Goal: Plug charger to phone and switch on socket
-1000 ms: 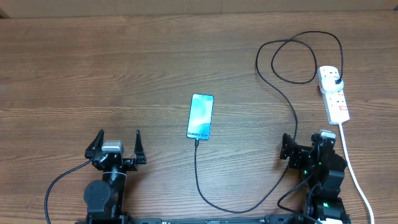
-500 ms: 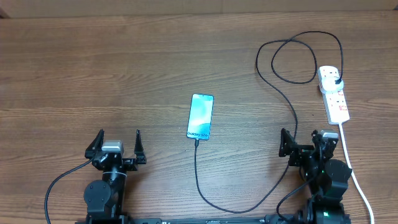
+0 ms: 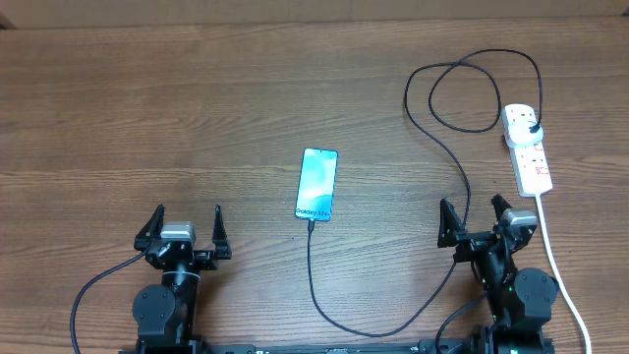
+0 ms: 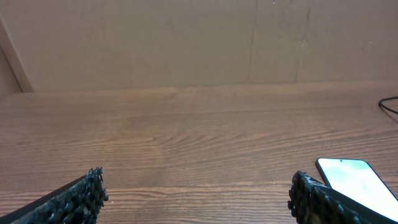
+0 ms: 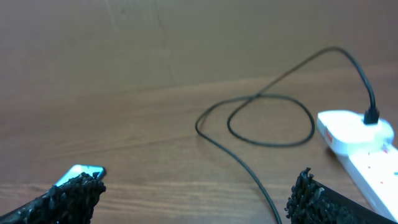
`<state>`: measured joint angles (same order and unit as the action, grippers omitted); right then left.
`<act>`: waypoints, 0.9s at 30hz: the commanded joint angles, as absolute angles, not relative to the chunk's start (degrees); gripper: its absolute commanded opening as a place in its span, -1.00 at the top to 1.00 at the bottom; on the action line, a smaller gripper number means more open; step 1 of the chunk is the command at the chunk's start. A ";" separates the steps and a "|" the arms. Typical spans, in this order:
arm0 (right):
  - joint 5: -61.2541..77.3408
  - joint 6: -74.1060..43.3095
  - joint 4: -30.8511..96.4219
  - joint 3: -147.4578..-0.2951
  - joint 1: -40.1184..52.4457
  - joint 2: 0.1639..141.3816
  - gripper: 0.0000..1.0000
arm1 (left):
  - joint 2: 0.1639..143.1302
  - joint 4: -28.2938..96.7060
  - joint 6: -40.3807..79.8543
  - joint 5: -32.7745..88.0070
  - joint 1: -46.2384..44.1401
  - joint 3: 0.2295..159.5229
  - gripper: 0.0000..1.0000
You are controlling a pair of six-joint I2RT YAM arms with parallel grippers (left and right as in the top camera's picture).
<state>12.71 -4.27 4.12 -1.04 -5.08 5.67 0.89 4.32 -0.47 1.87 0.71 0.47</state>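
A: Black charger [image 3: 310, 264] looks seated in the phone [image 3: 316, 184], at the middle of the desk [image 3: 147, 98]; its plug [image 3: 532, 128] sits in the socket [image 3: 531, 162] by the right edge.
B: And the arms?
A: Along the near edge, the left gripper [image 3: 184, 228] and right gripper [image 3: 475, 221] have their jaws apart, holding nothing.
B: Risk?
A: The charger runs just beside the right one. Reaching to the socket could snag it and tug it out of the phone.

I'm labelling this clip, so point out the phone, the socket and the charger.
phone [image 3: 316, 184], overhead view, middle of the lit screen.
socket [image 3: 533, 165], overhead view, middle of the white body.
charger [image 3: 532, 127], overhead view, black plug in the socket.
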 commanded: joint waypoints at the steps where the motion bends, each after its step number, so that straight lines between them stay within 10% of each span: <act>1: 12.93 -4.14 3.81 -0.43 -4.60 3.01 -1.00 | 0.25 4.45 -1.72 1.67 0.45 0.27 -1.00; 27: 12.93 -4.23 3.73 -0.43 -4.58 0.12 -1.00 | 0.25 4.45 -1.72 1.67 0.45 0.27 -1.00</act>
